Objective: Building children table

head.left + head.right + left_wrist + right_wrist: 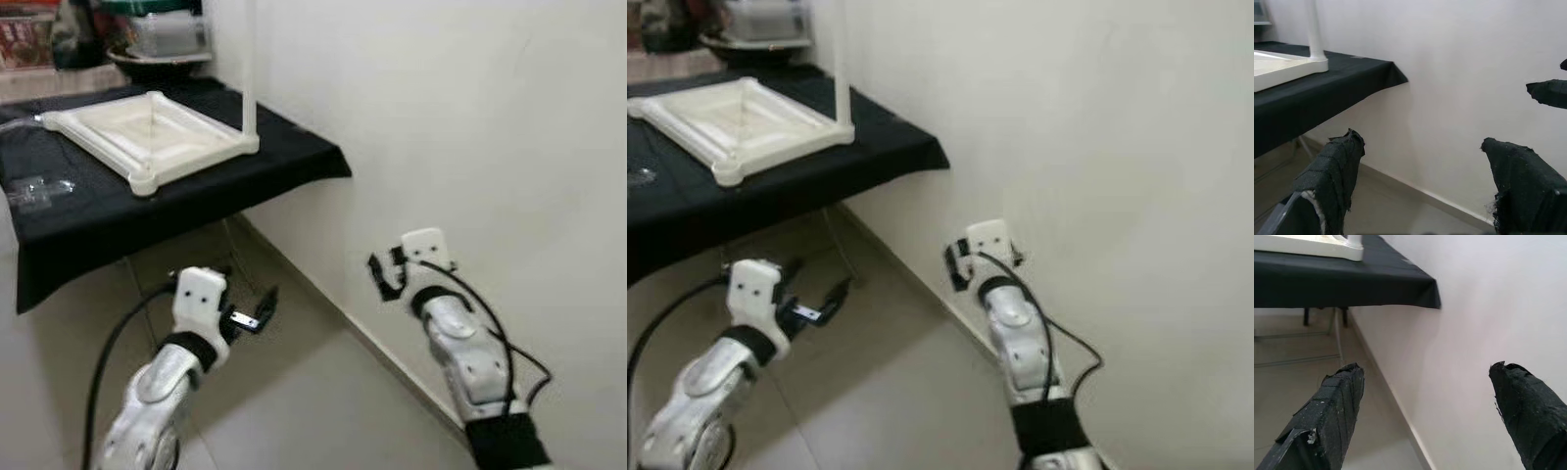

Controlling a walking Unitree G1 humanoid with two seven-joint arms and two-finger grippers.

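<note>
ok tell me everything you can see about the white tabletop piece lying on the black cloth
The white tabletop piece looks like moulded plastic: a rectangular panel lying upside down, with a raised rim around a shallower centre and rounded sockets at its corners. One white leg stands upright in the corner nearest the wall; the near corner socket is empty. It rests flat on the black cloth covering a table, set at an angle to the table's edge. Neither the left gripper nor the right gripper touches it; both are above table level.
</note>
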